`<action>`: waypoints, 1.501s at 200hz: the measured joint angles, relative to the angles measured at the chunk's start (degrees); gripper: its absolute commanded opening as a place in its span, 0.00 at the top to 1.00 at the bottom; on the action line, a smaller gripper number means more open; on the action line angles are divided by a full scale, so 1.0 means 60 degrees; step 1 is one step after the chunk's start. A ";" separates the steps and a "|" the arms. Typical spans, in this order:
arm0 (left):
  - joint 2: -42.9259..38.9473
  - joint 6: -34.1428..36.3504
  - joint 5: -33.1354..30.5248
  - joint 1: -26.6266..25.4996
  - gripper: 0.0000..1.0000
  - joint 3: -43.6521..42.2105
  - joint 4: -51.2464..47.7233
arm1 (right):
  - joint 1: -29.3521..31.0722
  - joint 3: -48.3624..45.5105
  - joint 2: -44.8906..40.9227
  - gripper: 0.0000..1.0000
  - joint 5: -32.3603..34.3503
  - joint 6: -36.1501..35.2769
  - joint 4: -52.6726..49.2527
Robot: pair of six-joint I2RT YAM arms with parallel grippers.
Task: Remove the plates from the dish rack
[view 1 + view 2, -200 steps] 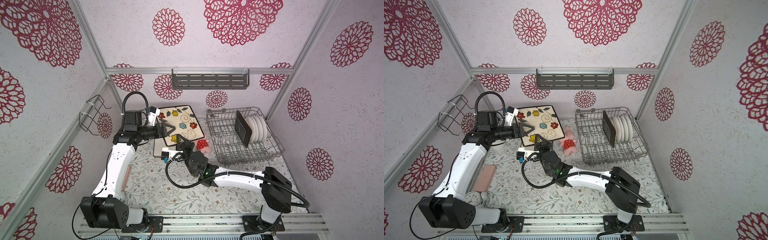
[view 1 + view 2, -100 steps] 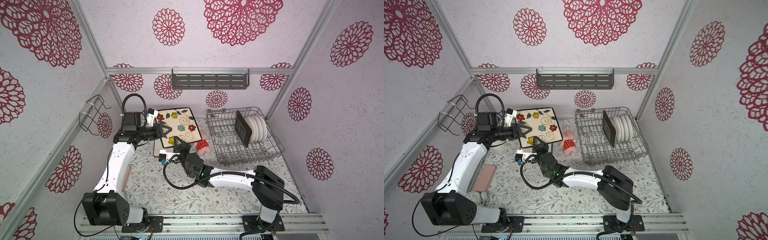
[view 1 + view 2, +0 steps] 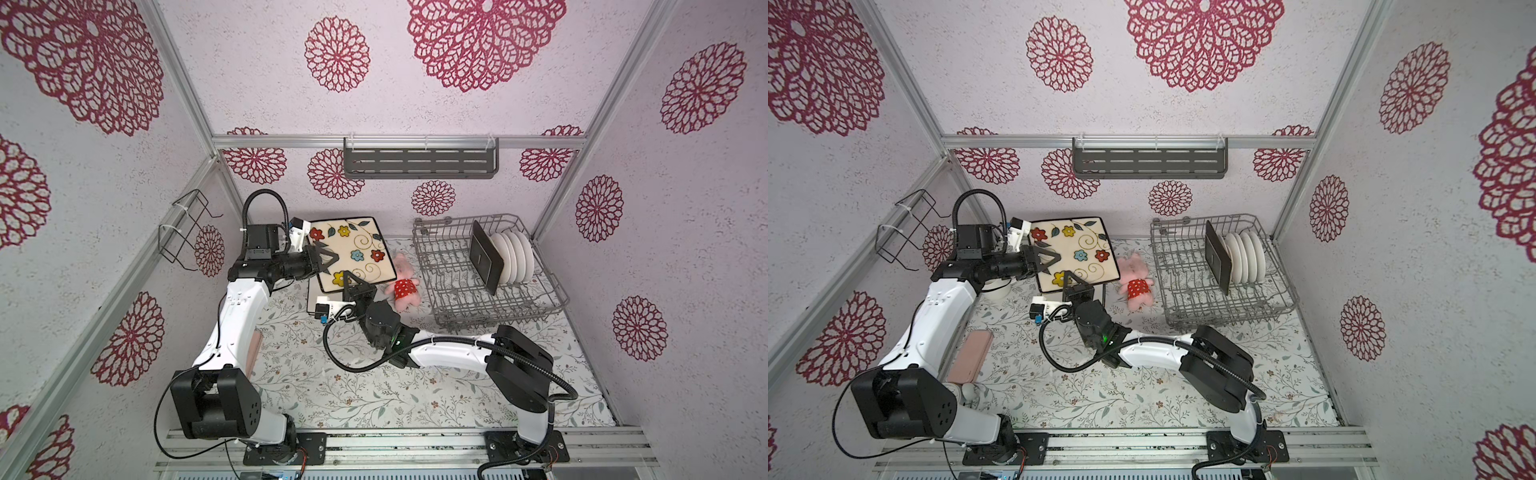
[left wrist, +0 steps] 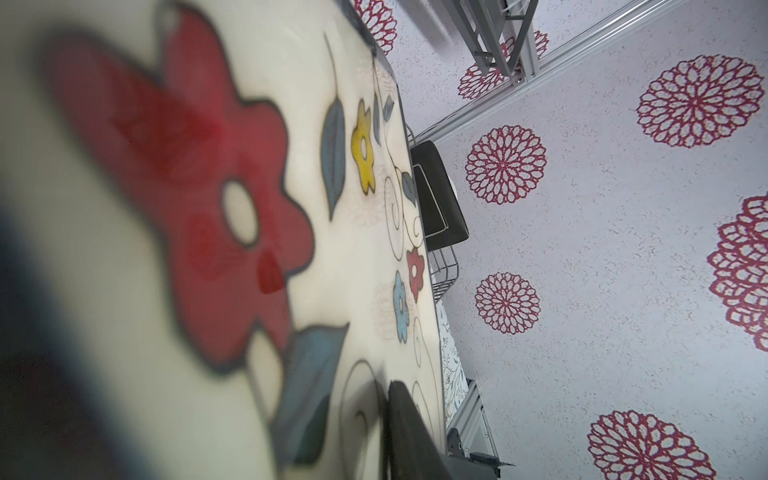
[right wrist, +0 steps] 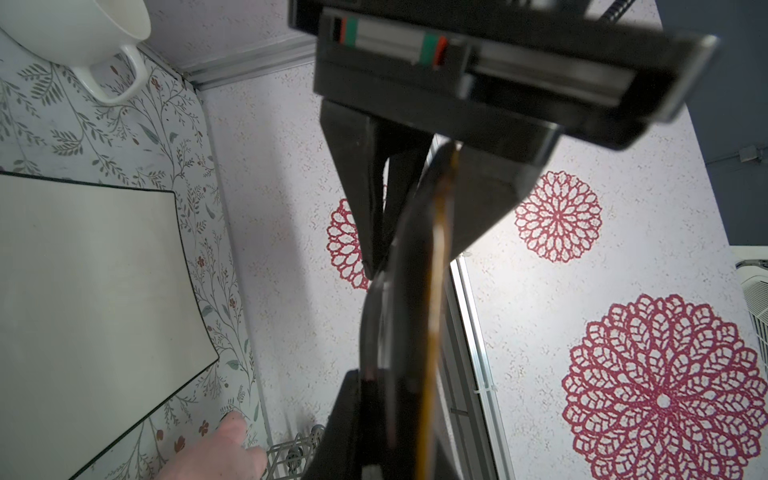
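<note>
Over the far left corner of the leaf-printed table (image 3: 374,395), the cream square ceramic plate with a dark rim and painted flowers (image 3: 357,247) hangs tilted in the air. It is well clear of the grey wire dish rack (image 3: 440,270), which stands at the far right corner. The change in the last second is at the left gripper (image 3: 327,260): its jaws stood wide beside the plate's left edge and have now closed onto that edge, so the painted face fills the left wrist view at close range. The right gripper (image 3: 354,279) has not let go and stays clamped on the plate's near edge, with the rim running between its dark fingers (image 5: 353,187). Both arms therefore hold the one plate, which reads as a handover to the left arm; the right jaws should open before either arm pulls. Directly beneath lies a second cream square plate (image 5: 83,311), flat on the table near a white ceramic mug (image 5: 83,37), a likely stacking spot. In the rack, one dark square plate (image 3: 484,257) and a row of round white plates (image 3: 515,257) stand upright, not yet unloaded.
</note>
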 measured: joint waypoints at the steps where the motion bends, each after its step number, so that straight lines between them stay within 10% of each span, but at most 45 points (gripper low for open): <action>1: 0.0007 0.0004 -0.0007 0.0007 1.00 0.0000 0.0000 | -0.0004 0.0000 0.0007 1.00 -0.0007 0.0004 0.0011; 87: 0.0255 -0.0015 -0.0142 0.0135 1.00 0.0197 -0.0153 | -0.0157 -0.0015 0.0251 0.85 -0.0470 0.0503 0.0346; 132: 0.0255 0.0208 -0.0131 0.0157 1.00 0.0200 -0.0087 | -0.0182 -0.0098 0.0251 0.53 -0.0685 0.0874 0.0532; 216: 0.0299 0.0175 -0.0131 0.0419 1.00 0.0200 -0.0084 | -0.0200 -0.0663 0.0051 0.35 -0.0816 0.1286 0.1020; 300: 0.1373 0.1005 -0.1228 0.1137 1.00 0.0393 -0.0353 | -0.0903 -0.1985 -0.3326 0.20 -0.1985 0.4710 -0.2164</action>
